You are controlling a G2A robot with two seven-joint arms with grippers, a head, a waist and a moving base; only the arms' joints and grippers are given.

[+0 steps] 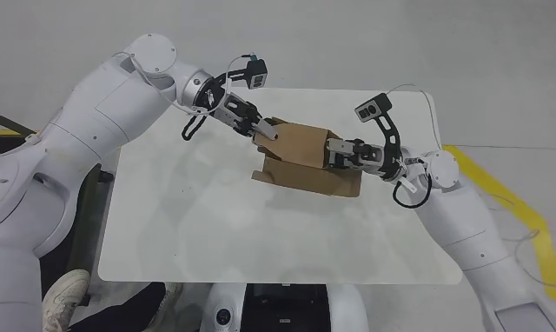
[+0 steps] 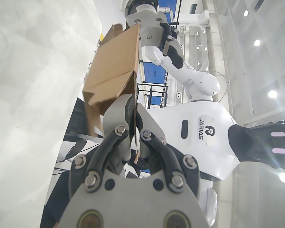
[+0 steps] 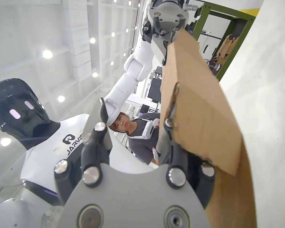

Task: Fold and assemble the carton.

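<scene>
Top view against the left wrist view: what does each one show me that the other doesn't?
Top view: the whole white table, and the carton between the left gripper and the right gripper, one at each end. Left wrist view: up close, the left gripper's fingers clamped on the carton's edge. Both: the carton and the two grippers.
</scene>
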